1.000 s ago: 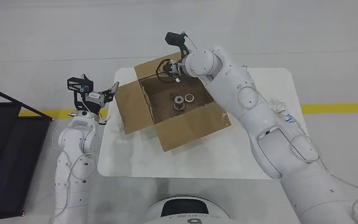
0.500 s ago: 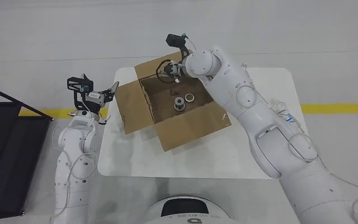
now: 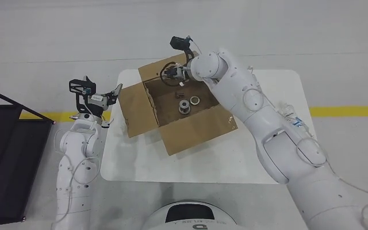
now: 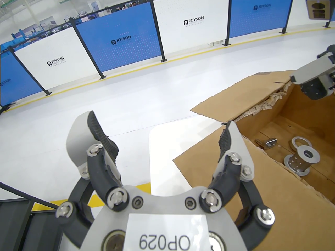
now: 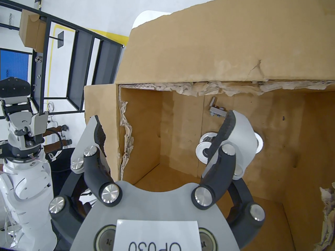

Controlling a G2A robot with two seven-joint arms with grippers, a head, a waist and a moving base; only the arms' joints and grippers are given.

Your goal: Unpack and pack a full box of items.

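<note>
Cardboard box (image 3: pixel 172 118) sits open on the left half of my white table (image 3: pixel 270 149), its four flaps folded outward and the inner rim torn ragged along the far and left walls. On its floor there are three metal parts. A flanged spool (image 3: pixel 183 106) stands on end near the middle, bore facing up. A flat ring (image 3: pixel 196 100) lies just beside it to the right, and I cannot tell whether the two touch. A small bracket (image 3: pixel 179 94) lies apart from both, closer to the far wall.

My right claw (image 3: pixel 170 73) hangs over the far side of the box, above that wall and the flap beyond it. Its fingers are spread wide with nothing between them. From its own wrist I look down past the pads (image 5: pixel 227 127) into the box, where the spool (image 5: pixel 205 146) sits partly behind one finger and the bracket (image 5: pixel 216 110) lies by the wall.

My left claw (image 3: pixel 113 95) is off the table's left edge, just left of the box's left flap and not touching it. Its fingers (image 4: pixel 100 131) are also spread apart and hold nothing.

A black rack (image 3: pixel 17 149) stands on the floor further left, and a yellow line (image 3: pixel 339 110) crosses the floor on both sides of the table.
</note>
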